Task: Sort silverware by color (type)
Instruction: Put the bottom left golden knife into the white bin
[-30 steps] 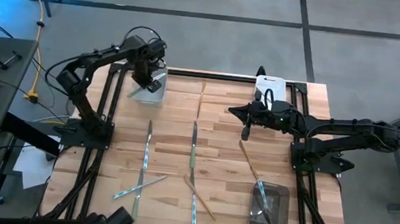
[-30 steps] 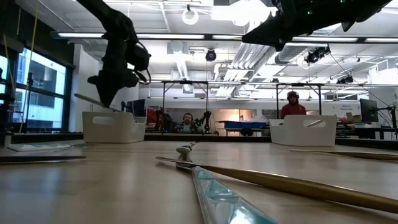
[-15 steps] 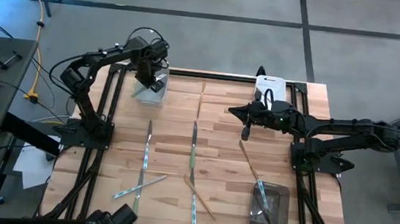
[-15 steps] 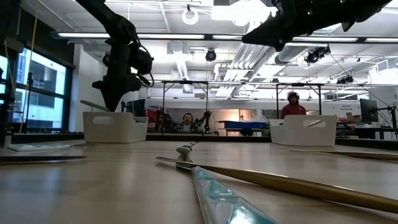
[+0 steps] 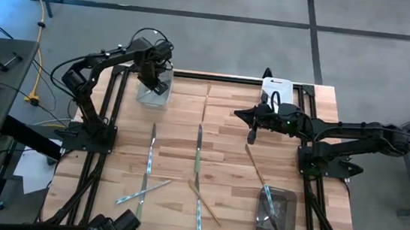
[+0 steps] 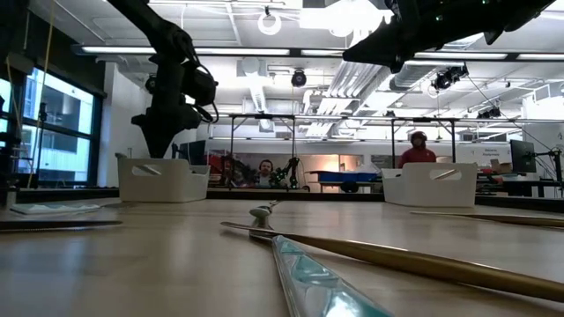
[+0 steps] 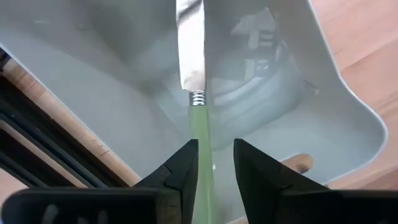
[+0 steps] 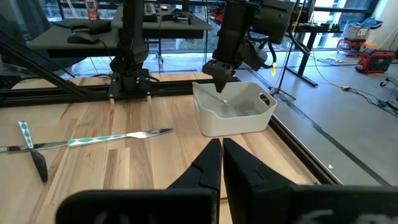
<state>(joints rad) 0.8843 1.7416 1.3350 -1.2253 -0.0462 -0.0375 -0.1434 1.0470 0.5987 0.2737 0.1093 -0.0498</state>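
My left gripper (image 5: 155, 82) hangs over the white bin (image 5: 152, 96) at the table's far left corner, fingers pointing down, opened a little, having let go of a knife (image 7: 191, 56) with a silver blade and a pale green handle. The blade lies inside the bin (image 7: 348, 124). My right gripper (image 5: 250, 137), shut and holding nothing, hovers above the table's far right part (image 8: 221, 149). Several knives, forks and spoons lie flat on the wood: an iridescent one (image 5: 198, 150), another (image 5: 150, 151), a crossed pair (image 5: 141, 192) and gold ones (image 5: 253, 163). My left gripper holds its two fingers apart beside the knife's green handle (image 7: 199, 127), just behind the collar where the blade starts. It comes from above, pointing down, fingers along the knife. The knife rests loose below them in the bin; whether its tip touches the floor I cannot tell.
A second white bin (image 5: 277, 89) stands at the far right corner, and a clear bin (image 5: 276, 214) holding a few pieces sits near the right near edge. Black frame rails run along both table sides. People show in the room beyond the table (image 6: 416, 141).
My left gripper has moved a little toward the far edge over the white bin and tipped to point straight down. The knife, which stuck out slanted to the side, now lies inside the bin, let go. The right arm kept still.
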